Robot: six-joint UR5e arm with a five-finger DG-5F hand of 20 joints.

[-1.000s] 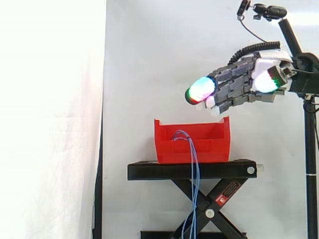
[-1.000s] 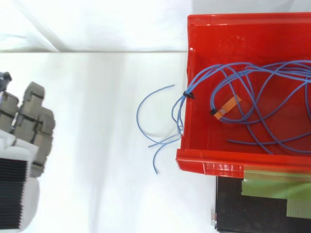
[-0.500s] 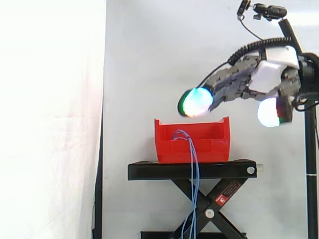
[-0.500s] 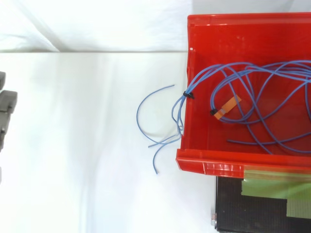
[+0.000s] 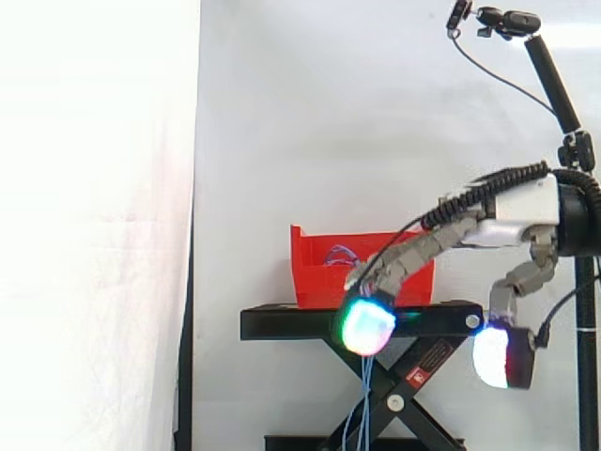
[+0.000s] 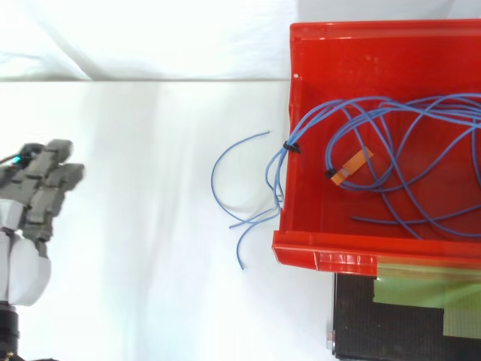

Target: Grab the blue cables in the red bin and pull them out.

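Presently my hand point(image 5: 432, 246) hangs open and empty, well apart from the bin point(image 6: 323, 252); I should close on the cables point(image 6: 299, 126) draped over its wall.

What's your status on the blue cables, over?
Hand open, holding nothing, apart from red bin. Blue cables in bin, ends hanging over its wall. Nothing in the way.

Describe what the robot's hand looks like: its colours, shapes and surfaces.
The hand has a smooth white shell at its base and grey fingers built from blocky, ridged segments. Its fingertips are thick rounded pads that glow, one green and cyan, another mostly white with some blue and red.
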